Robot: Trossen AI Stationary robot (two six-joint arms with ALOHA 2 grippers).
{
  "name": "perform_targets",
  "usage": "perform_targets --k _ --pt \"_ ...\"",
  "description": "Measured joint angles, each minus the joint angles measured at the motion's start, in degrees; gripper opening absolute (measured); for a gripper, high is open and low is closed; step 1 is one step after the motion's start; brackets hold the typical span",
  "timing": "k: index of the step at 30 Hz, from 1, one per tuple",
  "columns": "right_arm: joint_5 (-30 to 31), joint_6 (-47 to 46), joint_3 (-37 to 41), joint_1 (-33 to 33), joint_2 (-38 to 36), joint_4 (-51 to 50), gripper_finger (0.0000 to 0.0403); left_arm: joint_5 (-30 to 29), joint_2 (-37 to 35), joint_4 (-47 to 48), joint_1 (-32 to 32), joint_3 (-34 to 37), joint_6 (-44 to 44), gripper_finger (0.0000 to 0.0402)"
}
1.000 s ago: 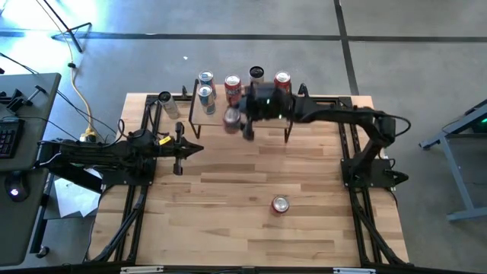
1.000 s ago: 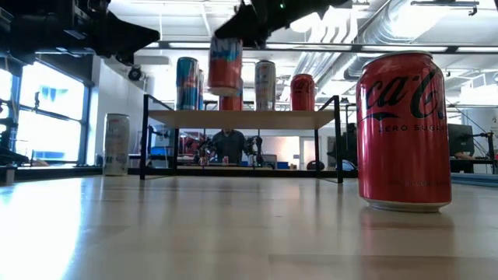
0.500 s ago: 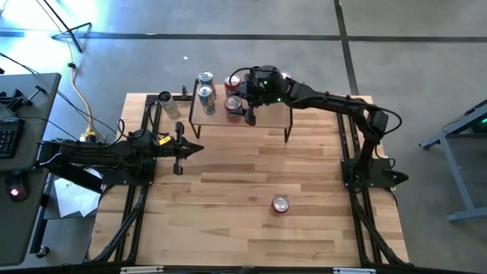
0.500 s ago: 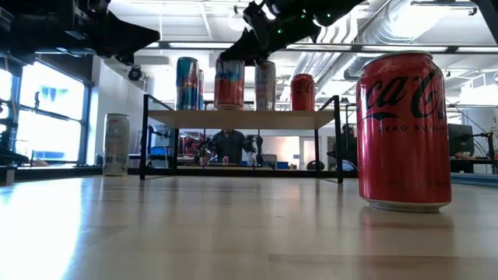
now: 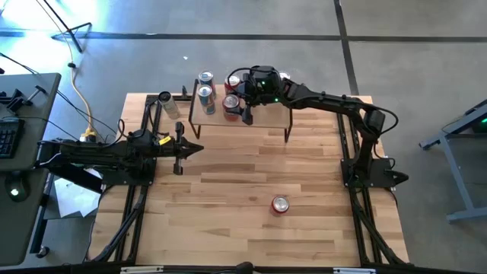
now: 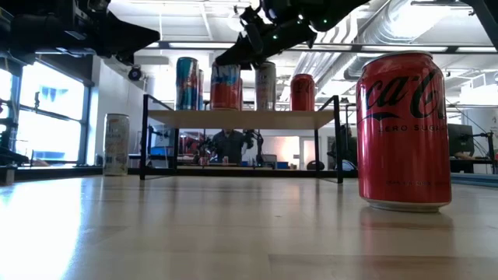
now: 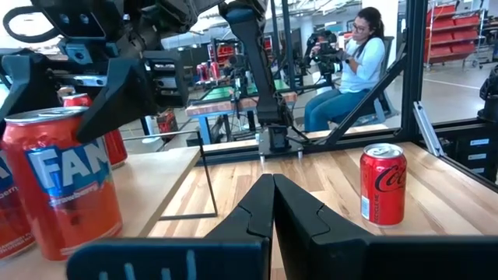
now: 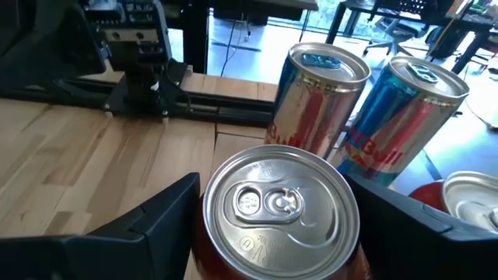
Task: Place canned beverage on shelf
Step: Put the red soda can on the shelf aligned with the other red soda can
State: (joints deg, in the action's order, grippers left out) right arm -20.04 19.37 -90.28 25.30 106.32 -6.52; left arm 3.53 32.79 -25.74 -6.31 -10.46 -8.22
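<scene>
An orange-red Fanta can (image 5: 230, 106) stands upright on the shelf (image 5: 266, 120), a small rack with a light wooden top and black wire legs, near its front edge. It also shows in the low view (image 6: 226, 85) and the left wrist view (image 7: 62, 190). My right gripper (image 8: 280, 233) is opening around it from above. My left gripper (image 5: 186, 150) is shut and empty, level above the table left of the shelf. A red Coca-Cola can (image 5: 281, 204) stands on the table toward the near edge. My right gripper is around the Fanta can's upper wall just below the top rim (image 8: 208, 233), one finger on each opposite side. The fingers (image 8: 148, 229) slant down from above, from the table's right. The can stands upright with its bottom on the shelf top (image 6: 257, 118).
Two blue-and-silver cans (image 5: 205, 94) stand on the shelf's left part, and red cans (image 5: 232, 81) toward its far side. A silver can (image 6: 117, 144) stands on the table left of the shelf. A person sits in the room beyond the table (image 7: 350, 62).
My right gripper has carried the Fanta can from above the shelf's front edge toward the table's far edge and down. The can, held clear above the shelf a second ago, now stands on the shelf top.
</scene>
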Motion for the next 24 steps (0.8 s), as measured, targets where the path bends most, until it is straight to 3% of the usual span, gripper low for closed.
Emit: perform_targets --k 20,24 --pt "2.22 -1.3 -0.68 0.17 0.28 1.02 0.0293 0.05 -0.02 0.2 0.0 0.02 0.05 0.0" --pt "5.41 -1.28 -0.72 0.0 0.28 1.0 0.0293 0.09 -0.02 0.22 0.0 0.0 0.05 0.0"
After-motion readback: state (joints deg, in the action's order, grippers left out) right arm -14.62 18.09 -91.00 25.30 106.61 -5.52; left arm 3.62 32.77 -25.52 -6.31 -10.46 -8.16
